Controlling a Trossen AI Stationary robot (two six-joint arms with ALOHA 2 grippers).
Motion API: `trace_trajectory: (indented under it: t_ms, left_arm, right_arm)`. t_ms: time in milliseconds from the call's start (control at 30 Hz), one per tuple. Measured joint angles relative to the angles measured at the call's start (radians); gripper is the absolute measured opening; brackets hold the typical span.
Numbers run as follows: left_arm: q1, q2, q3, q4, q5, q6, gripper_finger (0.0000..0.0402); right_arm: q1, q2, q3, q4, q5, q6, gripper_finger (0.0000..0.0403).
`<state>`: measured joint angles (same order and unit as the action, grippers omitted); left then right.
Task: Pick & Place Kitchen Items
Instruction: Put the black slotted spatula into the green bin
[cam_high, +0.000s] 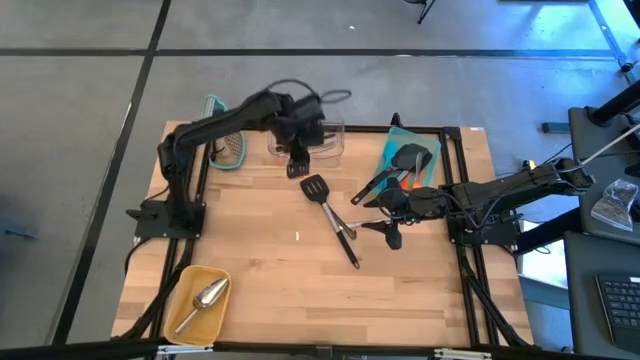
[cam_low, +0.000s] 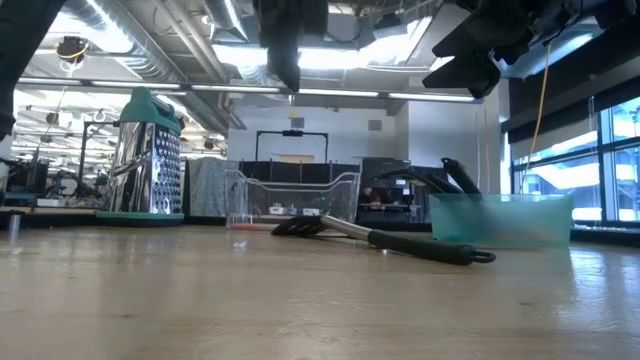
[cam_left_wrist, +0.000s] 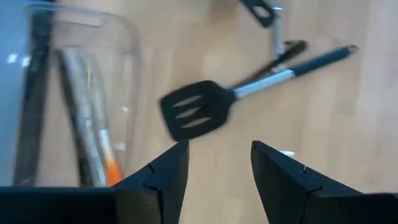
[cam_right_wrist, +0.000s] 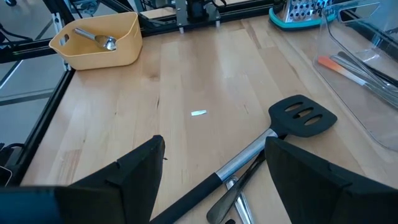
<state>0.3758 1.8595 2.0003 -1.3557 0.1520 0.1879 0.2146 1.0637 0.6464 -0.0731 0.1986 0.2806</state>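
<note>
Above the back of the table, the left gripper (cam_high: 297, 165) hangs with its fingers (cam_left_wrist: 163, 177) spread apart and nothing between them. Just past its tips, toward the table's middle, lies the head of a black slotted turner (cam_high: 316, 187), flat on the wood, its metal shaft and dark handle running away toward the front right. A thin metal utensil (cam_high: 343, 231) lies beside that handle. Beside the gripper, at the back edge, stands a clear container (cam_high: 334, 142) holding thin metal pieces and an orange-tipped utensil (cam_left_wrist: 111, 168). Further left at the back sits a grater (cam_low: 148, 155) with teal trim.

Over the right half of the table, the right gripper (cam_high: 384, 215) points toward the centre, its fingers (cam_right_wrist: 127, 177) held wide with nothing between them. The turner's handle and the thin utensil lie just before it; in the right wrist view the turner's head (cam_right_wrist: 302, 116) sits beyond the fingers. Behind this gripper, a teal tray (cam_high: 396, 150) at the back right holds more black utensils (cam_high: 408, 158).

Well apart, at the front left corner, a yellow bin (cam_high: 178, 290) holds a silver metal scoop (cam_high: 205, 297).
</note>
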Motion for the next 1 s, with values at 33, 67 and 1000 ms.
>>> trace_trajectory:
  t_ms: [33,67,1000]
  left_arm:
    - [-0.024,0.0,0.0,-0.002,0.0,-0.003,0.0169]
    - [-0.048,0.0,0.0,-0.001,0.0,-0.006,0.0169]
    - [-0.484,0.002,-0.524,0.637,-0.307,0.099,0.0163]
  right_arm:
    - [0.0,0.0,0.0,0.0,0.0,0.0,0.0279]
    - [0.0,0.0,0.0,0.0,0.0,0.0,0.028]
    - [0.025,0.0,-0.078,-0.088,-0.104,0.33,0.028]
